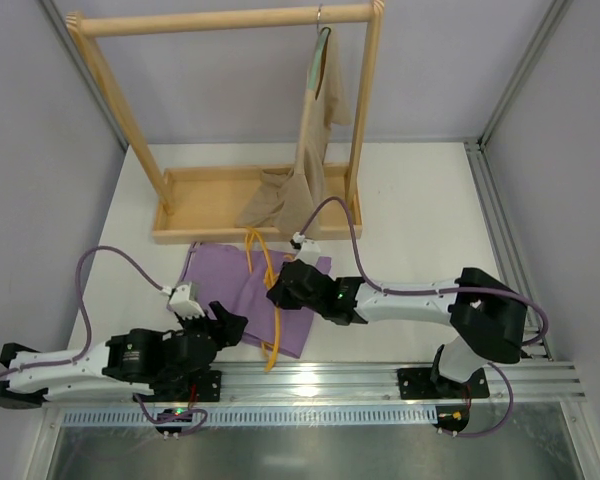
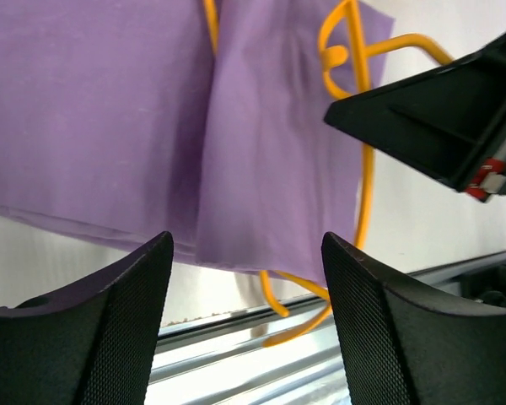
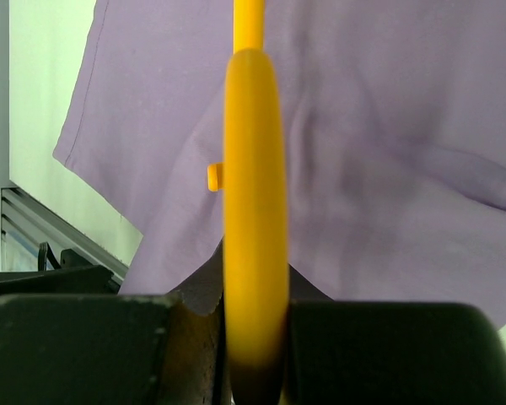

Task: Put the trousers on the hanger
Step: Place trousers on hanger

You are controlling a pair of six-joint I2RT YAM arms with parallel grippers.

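Observation:
The lilac trousers [image 1: 242,288] lie folded on the white table in front of the rack. The orange hanger [image 1: 274,345] runs partly under the fabric; its ends stick out at the far edge and over the near rail. My right gripper [image 1: 282,290] is shut on the hanger, which stands as a thick orange bar [image 3: 255,211] between its jaws [image 3: 255,354], with trousers [image 3: 388,169] behind. My left gripper [image 1: 230,325] is open and empty at the trousers' near edge. In the left wrist view its jaws [image 2: 246,321] frame the trousers' hem [image 2: 261,169], the hanger [image 2: 364,169] and the right gripper [image 2: 438,118].
A wooden rack [image 1: 220,20] stands at the back with a tray base [image 1: 205,232]. A beige garment [image 1: 315,130] hangs from it on a grey-green hanger and pools into the tray. An aluminium rail [image 1: 380,375] runs along the near edge. Walls enclose both sides.

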